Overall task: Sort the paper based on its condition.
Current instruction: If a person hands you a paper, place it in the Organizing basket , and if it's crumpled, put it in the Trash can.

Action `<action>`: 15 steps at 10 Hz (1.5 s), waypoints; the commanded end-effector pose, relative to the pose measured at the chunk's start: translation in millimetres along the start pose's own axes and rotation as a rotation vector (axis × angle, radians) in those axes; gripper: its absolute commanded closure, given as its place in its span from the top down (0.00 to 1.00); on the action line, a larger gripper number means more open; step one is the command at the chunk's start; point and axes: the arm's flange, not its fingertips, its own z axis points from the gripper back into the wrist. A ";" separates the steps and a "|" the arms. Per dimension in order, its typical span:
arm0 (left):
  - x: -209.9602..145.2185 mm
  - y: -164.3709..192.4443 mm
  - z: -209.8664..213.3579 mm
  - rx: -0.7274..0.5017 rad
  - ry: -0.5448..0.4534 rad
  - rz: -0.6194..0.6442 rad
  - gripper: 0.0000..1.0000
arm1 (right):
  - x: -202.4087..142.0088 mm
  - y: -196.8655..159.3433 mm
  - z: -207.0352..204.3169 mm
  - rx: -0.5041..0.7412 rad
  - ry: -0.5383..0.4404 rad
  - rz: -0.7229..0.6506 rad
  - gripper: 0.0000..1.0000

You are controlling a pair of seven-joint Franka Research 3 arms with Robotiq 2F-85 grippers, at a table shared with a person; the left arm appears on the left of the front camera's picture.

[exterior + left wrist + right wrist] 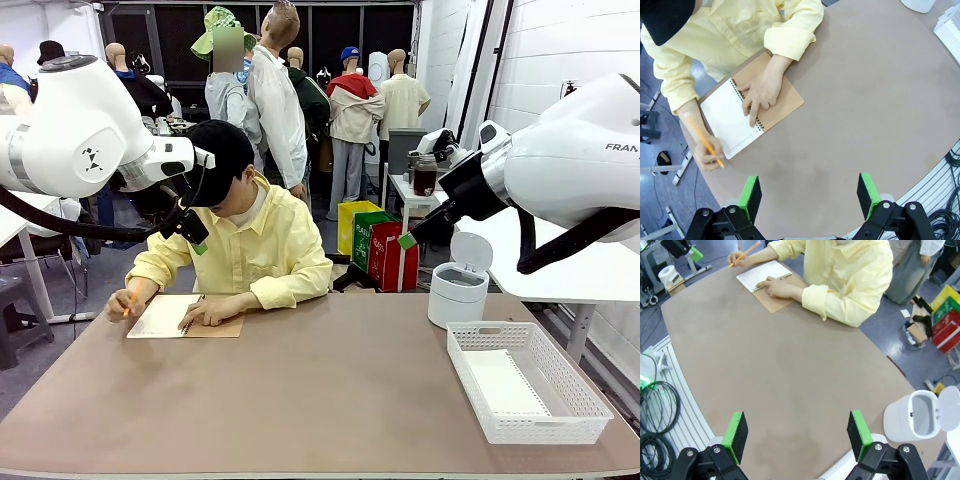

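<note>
A flat white sheet of paper [502, 386] seems to lie on the floor of the white basket [585, 410] at the table's right. At the far left a person in a yellow shirt writes with an orange pencil [707, 142] on a white page of a tan-covered spiral notebook [222, 327], also seen as the notebook [785, 95] and the notebook [771, 302]; the other hand rests on it. My left gripper [809, 197] hangs open and empty high above the table, near the person's cap [196, 240]. My right gripper [796, 435] is open and empty too, raised at the right [410, 238].
A white bin [457, 292] with its lid flipped up stands behind the basket; the bin [920, 415] shows its hollow inside. Bare brown tabletop [330, 390] stretches across the middle and front. Cables [657, 405] lie off the table's edge.
</note>
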 end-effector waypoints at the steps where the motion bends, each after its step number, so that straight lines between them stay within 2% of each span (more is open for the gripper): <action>1: 0.2 1.9 1.3 0.002 -0.002 -0.001 1.00 | 0.7 0.8 0.5 0.010 0.006 0.005 1.00; 15: 0.2 1.9 1.3 0.002 -0.002 -0.001 1.00 | 0.7 0.8 0.5 0.010 0.006 0.005 1.00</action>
